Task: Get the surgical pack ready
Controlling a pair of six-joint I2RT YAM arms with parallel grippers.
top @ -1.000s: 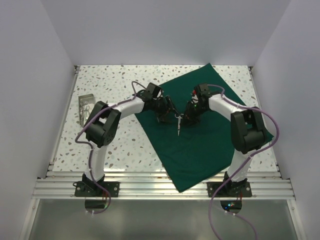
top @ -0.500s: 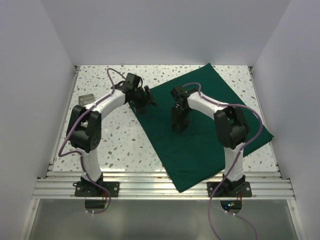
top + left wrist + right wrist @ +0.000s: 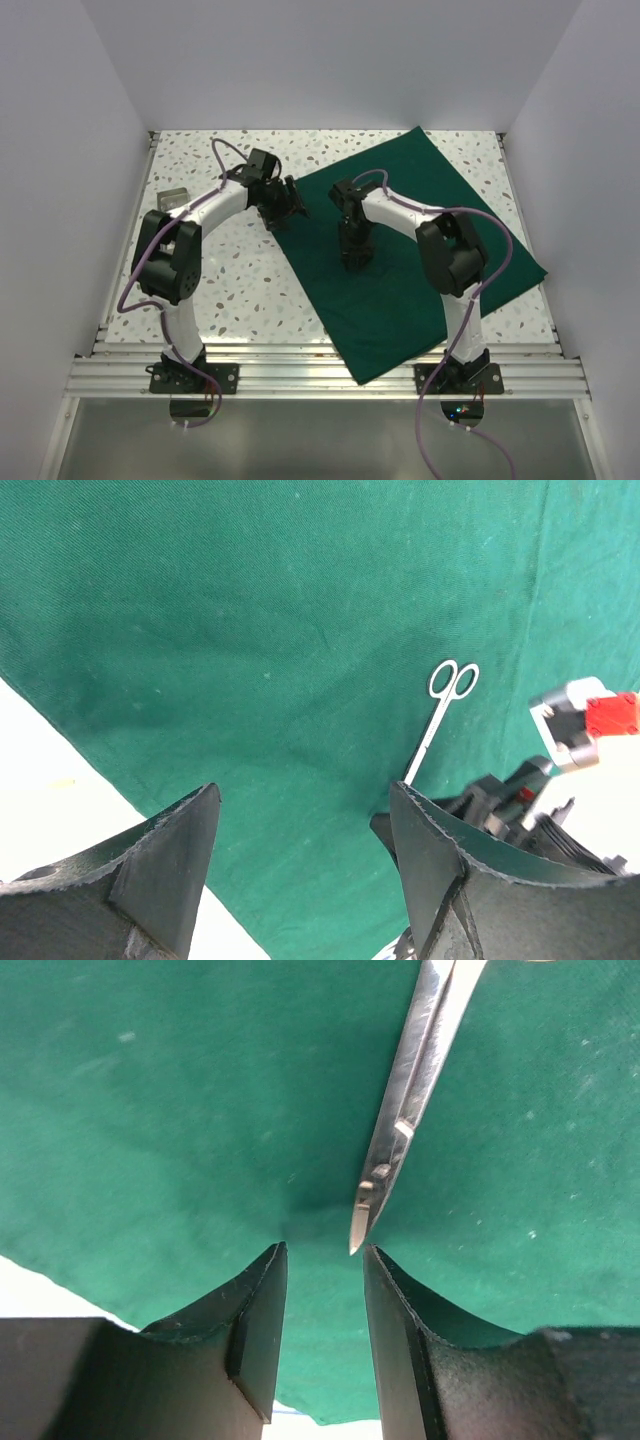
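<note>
Right tool [image 3: 322,1256] stands with its jaws a narrow way apart and grips nothing; the tip of the silver scissors [image 3: 402,1125] lies on the cloth just ahead of the gap, touching neither finger as far as its wrist view shows; a second ago both tools met over the middle of the cloth with the scissors between them, and since then the right jaws have let go, so the instrument lies flat near the middle of the surgical pack's dark green drape [image 3: 400,300]; left tool [image 3: 300,802] has drawn back to the drape's left edge, jaws wide and empty, partly over cloth and partly over the speckled table [image 3: 240,285]. I judge the laying-down of this instrument done; the small steel tray [image 3: 172,197], near the table's left edge and well apart from the drape, is not yet brought across.

Only the blades show in the right wrist view, close enough to show the clearance; the left wrist view alone shows the whole scissors, ring handles away from the right tool, blades running toward it; the top view hides the scissors under the right arm, yet it alone shows the spread drape and the tray.
</note>
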